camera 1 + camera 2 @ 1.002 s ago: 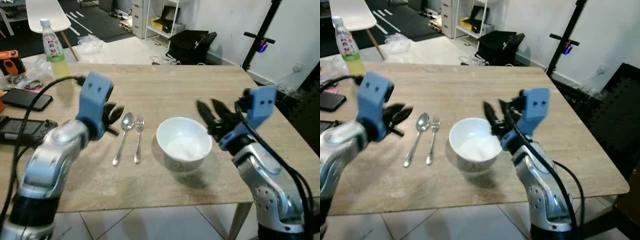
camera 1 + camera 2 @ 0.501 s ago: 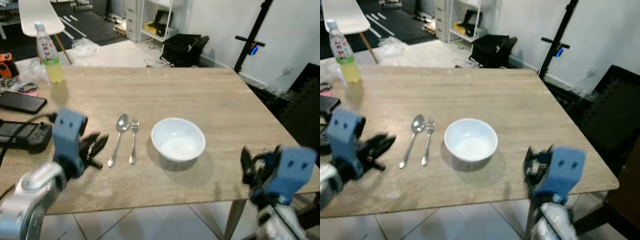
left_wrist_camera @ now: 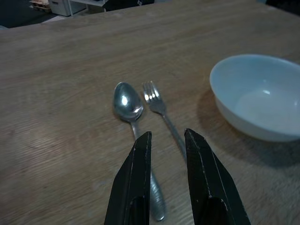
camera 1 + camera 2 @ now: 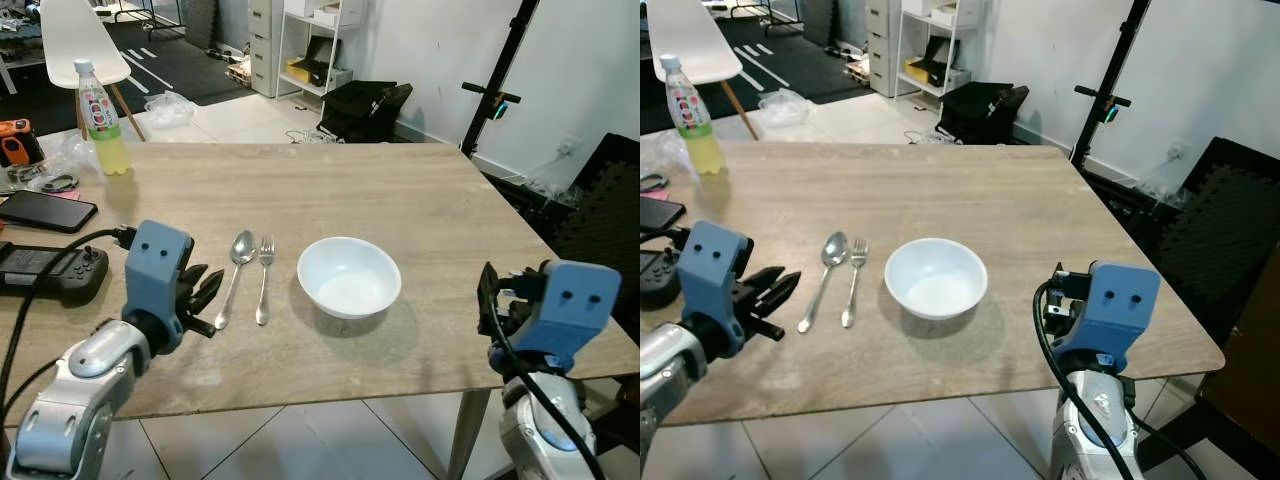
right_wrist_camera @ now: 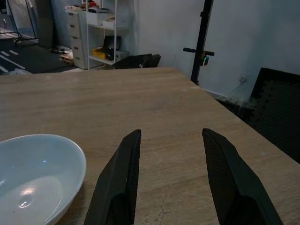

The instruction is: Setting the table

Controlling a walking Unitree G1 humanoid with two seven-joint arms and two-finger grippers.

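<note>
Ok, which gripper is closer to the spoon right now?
Left. The left gripper hovers just beside the spoon, its fingers aimed at the handle. The right gripper sits near the table's right edge, beyond the fork and white bowl.

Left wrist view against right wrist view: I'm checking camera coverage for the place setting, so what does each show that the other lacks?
The left wrist view alone shows the spoon and the fork lying side by side, beyond the slightly parted left gripper.

The right wrist view alone shows the open right gripper and a black stand past the table's far edge.

Both show the white bowl and the wooden table.
</note>
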